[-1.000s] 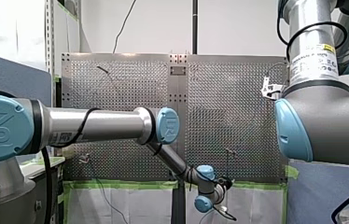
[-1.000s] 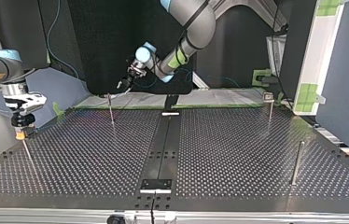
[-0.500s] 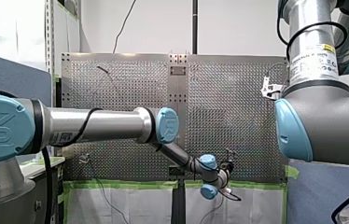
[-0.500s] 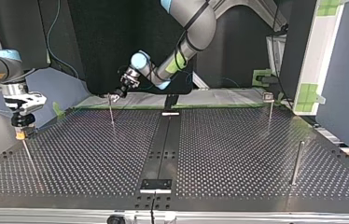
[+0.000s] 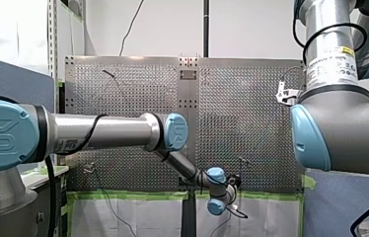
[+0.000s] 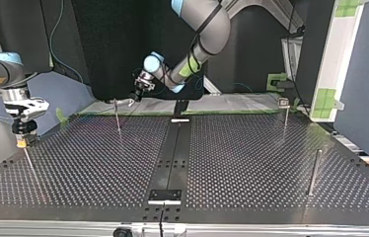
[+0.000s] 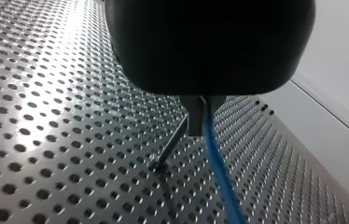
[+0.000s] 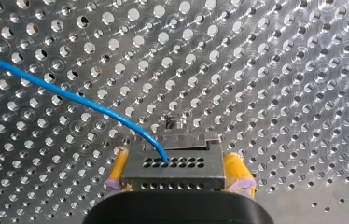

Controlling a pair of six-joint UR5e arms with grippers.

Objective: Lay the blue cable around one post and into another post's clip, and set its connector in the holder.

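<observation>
Blue cable [image 7: 217, 168], smooth and glossy, sits pinched in my left gripper [image 7: 199, 122], its narrow dark fingers [image 7: 193, 116] closed on it, and it runs down near the thin steel post [image 7: 170, 144]. Well apart from that post, my right gripper [image 8: 176, 179] clamps yellow pads [image 8: 238, 173] on the blocky grey connector [image 8: 172, 169]. The cable is plugged into one of the connector's round holes, over the perforated metal table [image 8: 280, 70].

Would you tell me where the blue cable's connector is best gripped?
Grip the connector by its two short ends, coming from the side the blue cable leads away from: those ends look flat and parallel, as the yellow-padded fingers show.
</observation>
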